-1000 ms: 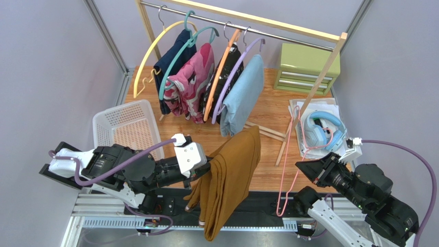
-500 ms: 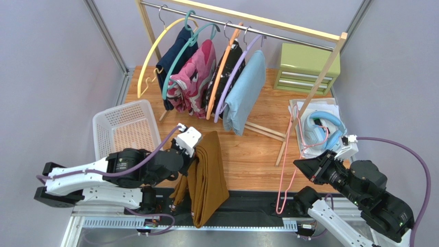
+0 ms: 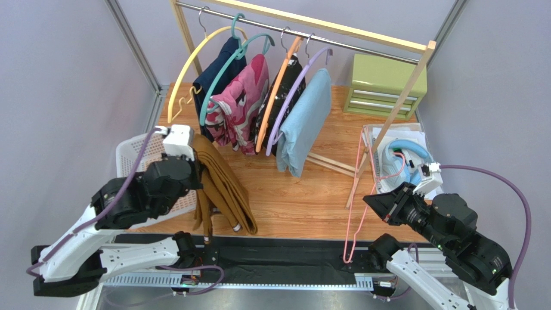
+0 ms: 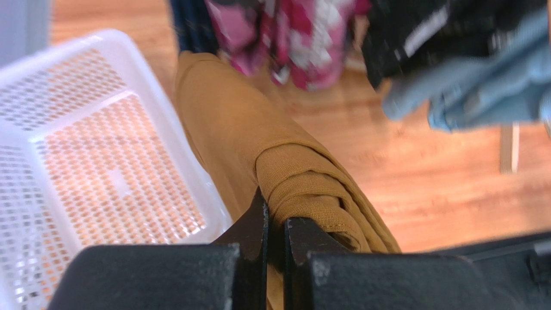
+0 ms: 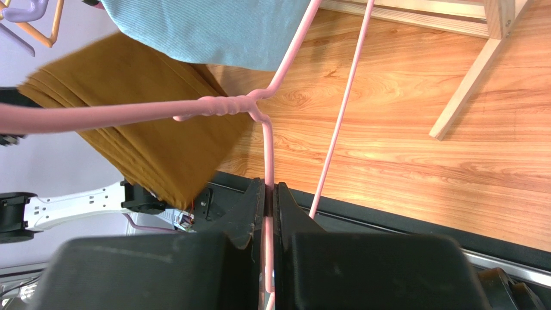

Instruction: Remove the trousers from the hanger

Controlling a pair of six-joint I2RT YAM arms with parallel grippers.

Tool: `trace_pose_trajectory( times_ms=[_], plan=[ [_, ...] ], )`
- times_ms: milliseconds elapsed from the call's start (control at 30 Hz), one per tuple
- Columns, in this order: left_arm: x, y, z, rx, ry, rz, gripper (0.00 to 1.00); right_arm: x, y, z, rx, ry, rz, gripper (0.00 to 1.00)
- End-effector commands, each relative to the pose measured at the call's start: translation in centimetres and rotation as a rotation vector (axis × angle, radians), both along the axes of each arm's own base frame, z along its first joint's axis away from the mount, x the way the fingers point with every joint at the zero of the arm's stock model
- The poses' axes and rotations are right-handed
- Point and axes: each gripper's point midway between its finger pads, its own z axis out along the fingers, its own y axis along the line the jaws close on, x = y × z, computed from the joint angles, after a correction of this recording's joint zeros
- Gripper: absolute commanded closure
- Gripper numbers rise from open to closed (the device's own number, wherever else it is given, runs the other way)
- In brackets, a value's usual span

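**Wooden surface: trousers separated from hanger**

Trousers [image 3: 223,190]: hang from left pincer [image 4: 277,216], clamped on their fold, beside white basket [image 3: 129,155]. Hanger [image 5: 213,105]: bare, pinched in closed right pincer [image 5: 270,190], well apart. Removal apparently done; setting down remains.

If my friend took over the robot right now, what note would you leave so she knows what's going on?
Left claw: shut on the trousers, which hang folded beside the white basket.
Right claw: shut on the pink hanger, which is bare and well apart from the trousers.
Done: trousers are off the hanger.
Left: probably set both down. The basket looks a likely spot for the trousers.
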Motion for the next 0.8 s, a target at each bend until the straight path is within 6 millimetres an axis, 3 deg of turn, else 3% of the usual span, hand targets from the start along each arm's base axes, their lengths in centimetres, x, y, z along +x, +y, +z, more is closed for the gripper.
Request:
trace_pose_trajectory(
  times_ms=[0,133,333,700,767],
  plan=[
    [2.2,2.8,6.9,-0.083,-0.166,0.146,1.00,0.8,1.0,1.5,0.025,-0.062,0.031,1.00],
    [3.0,4.9,10.3,-0.061,-0.217,0.218,1.00,0.6,1.0,1.6,0.027,-0.068,0.040,1.00],
    [4.2,7.3,12.2,-0.072,-0.254,0.321,1.00,0.4,0.9,1.9,0.033,-0.082,0.044,1.00],
    [6.8,12.0,12.1,-0.095,-0.240,0.526,1.00,0.6,1.0,2.3,0.018,-0.101,0.056,1.00],
    [7.5,12.1,12.0,-0.103,-0.233,0.519,1.00,0.2,1.6,2.5,0.035,-0.100,0.090,1.00]
  ],
)
